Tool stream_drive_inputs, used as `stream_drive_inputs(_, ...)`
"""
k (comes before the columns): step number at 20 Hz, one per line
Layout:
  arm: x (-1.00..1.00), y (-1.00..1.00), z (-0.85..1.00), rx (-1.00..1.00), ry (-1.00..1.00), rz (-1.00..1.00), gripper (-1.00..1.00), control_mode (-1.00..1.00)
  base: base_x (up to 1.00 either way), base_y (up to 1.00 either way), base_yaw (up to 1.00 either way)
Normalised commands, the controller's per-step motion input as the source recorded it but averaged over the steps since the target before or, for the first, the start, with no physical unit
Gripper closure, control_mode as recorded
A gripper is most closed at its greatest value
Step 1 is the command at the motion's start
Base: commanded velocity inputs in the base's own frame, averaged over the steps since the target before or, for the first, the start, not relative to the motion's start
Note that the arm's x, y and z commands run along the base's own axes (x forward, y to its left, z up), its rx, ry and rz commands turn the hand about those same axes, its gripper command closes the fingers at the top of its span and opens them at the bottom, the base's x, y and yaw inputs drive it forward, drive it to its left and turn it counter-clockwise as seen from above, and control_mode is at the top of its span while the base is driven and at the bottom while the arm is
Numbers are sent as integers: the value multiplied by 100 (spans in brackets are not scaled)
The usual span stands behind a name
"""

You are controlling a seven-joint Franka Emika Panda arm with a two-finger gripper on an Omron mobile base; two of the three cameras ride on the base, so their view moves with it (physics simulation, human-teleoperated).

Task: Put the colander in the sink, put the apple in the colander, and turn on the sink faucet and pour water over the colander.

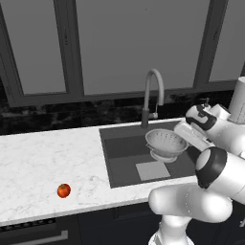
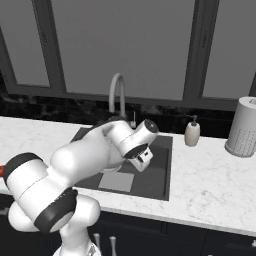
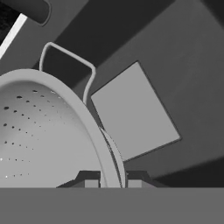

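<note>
The end effector (image 3: 113,183) is clamped on the rim of the colander (image 1: 166,144), stiff and likely light, above the sink (image 1: 119,165); the apple (image 1: 63,190) sits near the surface's front edge.

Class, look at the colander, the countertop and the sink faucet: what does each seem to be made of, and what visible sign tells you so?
Colander: probably metal, matt silver-grey; thin rim, wire handle and rows of small punched holes in the hand view.
Countertop: looks like polished marble or similar stone; white with faint grey veining.
Sink faucet: likely brushed metal; uniform grey gooseneck tube with a soft sheen, though painted plastic cannot be ruled out.
</note>
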Motion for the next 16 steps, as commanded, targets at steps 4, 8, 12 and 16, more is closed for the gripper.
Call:
stream_drive_inputs(4,14,0,-31,0,-9,0,100,-100,0,0,0)
stream_drive_inputs(8,14,-1,-19,0,-5,0,100,-100,0,0,0)
stream_drive_inputs(12,4,0,-23,0,0,0,100,-100,0,0,0)
stream_drive_inputs(16,0,0,-23,0,0,0,100,-100,0,0,0)
